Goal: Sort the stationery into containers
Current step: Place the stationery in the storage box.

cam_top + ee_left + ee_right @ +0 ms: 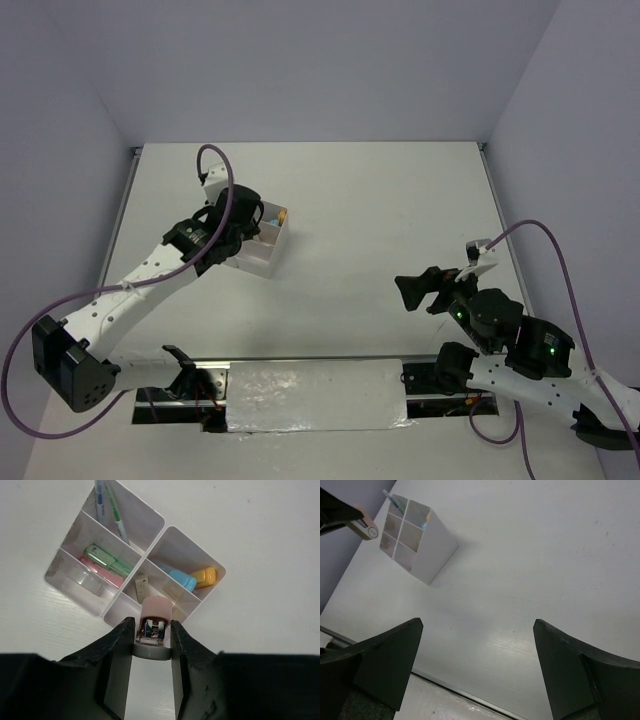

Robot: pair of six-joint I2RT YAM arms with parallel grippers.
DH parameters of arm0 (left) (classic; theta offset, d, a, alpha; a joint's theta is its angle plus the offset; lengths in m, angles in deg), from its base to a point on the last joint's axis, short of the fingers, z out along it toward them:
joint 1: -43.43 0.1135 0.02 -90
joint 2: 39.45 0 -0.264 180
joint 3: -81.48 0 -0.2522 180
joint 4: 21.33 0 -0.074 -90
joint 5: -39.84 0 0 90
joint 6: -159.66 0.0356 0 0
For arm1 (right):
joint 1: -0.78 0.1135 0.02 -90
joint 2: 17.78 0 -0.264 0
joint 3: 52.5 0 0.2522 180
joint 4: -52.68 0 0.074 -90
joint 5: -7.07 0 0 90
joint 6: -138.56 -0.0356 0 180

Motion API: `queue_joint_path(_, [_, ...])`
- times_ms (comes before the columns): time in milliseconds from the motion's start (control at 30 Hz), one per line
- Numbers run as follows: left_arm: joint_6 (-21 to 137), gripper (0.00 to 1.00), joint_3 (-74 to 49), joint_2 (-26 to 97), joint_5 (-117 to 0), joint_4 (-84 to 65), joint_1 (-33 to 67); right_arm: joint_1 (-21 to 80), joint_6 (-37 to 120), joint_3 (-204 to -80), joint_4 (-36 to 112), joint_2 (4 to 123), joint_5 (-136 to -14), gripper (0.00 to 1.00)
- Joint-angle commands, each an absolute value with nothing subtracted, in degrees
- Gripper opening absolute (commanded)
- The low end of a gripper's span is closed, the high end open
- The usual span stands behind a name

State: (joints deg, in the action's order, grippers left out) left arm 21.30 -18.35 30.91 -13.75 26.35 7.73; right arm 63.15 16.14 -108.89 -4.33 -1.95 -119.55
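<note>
The left gripper [152, 629] clamps a pink stapler [155, 609] with the box [186, 550] right below, likely for dropping in. The right gripper [477, 624] hangs apart, empty.

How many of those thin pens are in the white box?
2. A blue pen and a green pen sit side by side in the box's far corner compartment. The picture edge cuts that compartment off, so another might be hidden.
</note>
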Motion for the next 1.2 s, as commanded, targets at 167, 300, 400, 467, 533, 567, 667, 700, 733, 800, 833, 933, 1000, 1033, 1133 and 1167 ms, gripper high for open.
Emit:
queue_joint_path(167, [20.9, 0.00, -19.5, 28.8, -15.7, 22.7, 7.8, 63.2, 13.6, -109.2, -6.6, -1.3, -123.4, 1.00])
queue_joint_path(300, [20.7, 0.00, -20.5, 28.0, -16.6, 22.0, 7.9, 63.2, 13.3, -109.2, -6.7, -0.8, -123.2, 1.00])
queue_joint_path(400, [21.0, 0.00, -20.9, 27.4, -16.8, 22.0, 7.9, 63.2, 13.3, -109.2, -6.6, -0.8, -122.9, 1.00])
queue_joint_path(467, [20.9, 0.00, -21.0, 27.5, -16.5, 22.4, 7.8, 63.2, 13.3, -109.2, -6.6, -0.9, -122.9, 1.00])
queue_joint_path(533, [21.1, 0.00, -21.0, 27.7, -16.6, 22.4, 7.9, 63.2, 13.2, -109.1, -6.5, -0.9, -122.9, 1.00])
queue_joint_path(567, [21.1, 0.00, -21.1, 27.7, -16.7, 22.4, 7.9, 63.1, 13.2, -109.0, -6.4, -0.9, -122.8, 1.00])
queue_joint_path(667, [21.0, 0.00, -21.5, 27.6, -16.7, 22.4, 7.9, 63.2, 13.1, -109.0, -6.4, -0.7, -122.8, 1.00])
queue_joint_path(700, [20.8, 0.00, -21.6, 27.3, -16.8, 22.3, 7.9, 63.2, 13.1, -109.0, -6.4, -0.6, -122.7, 1.00])
queue_joint_path(733, [20.8, 0.00, -21.7, 27.3, -16.9, 21.9, 7.8, 63.1, 13.1, -108.9, -6.4, -0.6, -122.7, 1.00])
queue_joint_path(800, [20.4, 0.00, -22.4, 27.1, -17.5, 21.6, 7.9, 63.2, 13.1, -108.9, -6.4, -0.5, -122.7, 1.00])
queue_joint_path(833, [20.3, 0.00, -22.4, 27.2, -17.6, 21.2, 7.9, 63.2, 13.1, -109.0, -6.4, -0.4, -122.6, 1.00])
queue_joint_path(933, [19.9, 0.00, -22.9, 27.4, -18.3, 20.8, 7.9, 63.1, 13.1, -109.0, -6.4, -0.5, -122.5, 1.00])
queue_joint_path(1000, [19.6, 0.00, -23.1, 27.6, -18.8, 20.5, 7.9, 63.2, 13.1, -108.9, -6.4, -0.7, -122.4, 1.00])
queue_joint_path(1033, [19.5, 0.00, -23.2, 27.6, -18.9, 20.2, 7.9, 63.2, 13.2, -108.9, -6.3, -0.7, -122.3, 1.00])
queue_joint_path(1133, [19.4, 0.00, -23.5, 27.6, -19.0, 19.9, 7.8, 63.2, 13.3, -108.8, -6.1, -1.1, -122.0, 1.00])
queue_joint_path(1167, [19.2, 0.00, -23.6, 27.6, -19.0, 19.9, 7.8, 63.2, 13.4, -108.7, -6.0, -1.2, -122.0, 1.00])
